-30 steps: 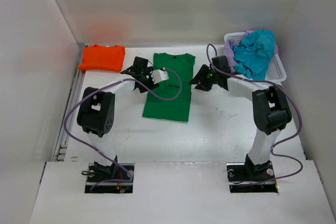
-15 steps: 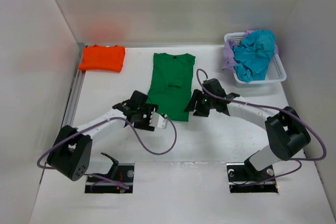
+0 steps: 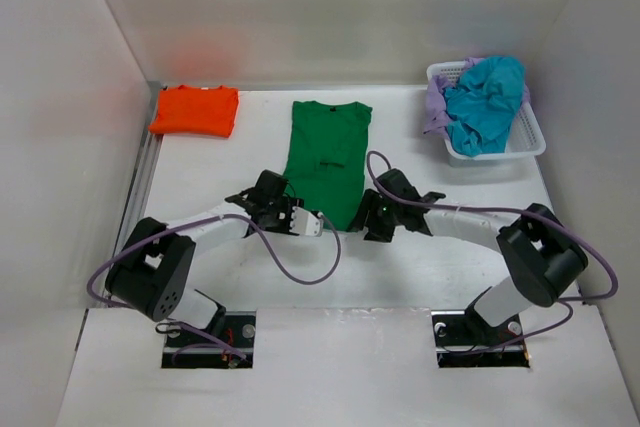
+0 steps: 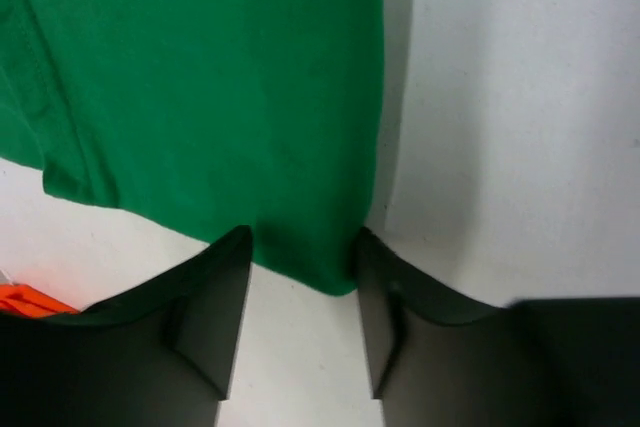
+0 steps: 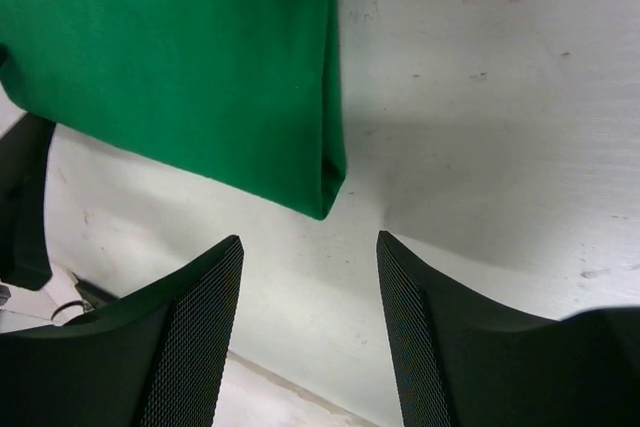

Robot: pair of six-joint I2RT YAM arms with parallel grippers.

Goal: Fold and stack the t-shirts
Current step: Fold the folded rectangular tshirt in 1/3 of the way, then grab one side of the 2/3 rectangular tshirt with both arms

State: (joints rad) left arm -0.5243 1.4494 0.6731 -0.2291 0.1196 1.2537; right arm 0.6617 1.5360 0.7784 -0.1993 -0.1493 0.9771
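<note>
Your green shirt (image 3: pixel 328 152) lies folded lengthwise mid-table. The left gripper (image 4: pixel 302 247) straddles its near-left hem corner, jaws half-open, not pinching yet; the right gripper (image 5: pixel 310 240) hovers wide just short of the other corner — both placed, it seems, to lift the hem for folding

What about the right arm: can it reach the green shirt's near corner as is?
Probably yes. The right gripper is open just short of the green shirt, at its corner, with only bare table between. The left gripper straddles the other corner, clear of its path.
</note>
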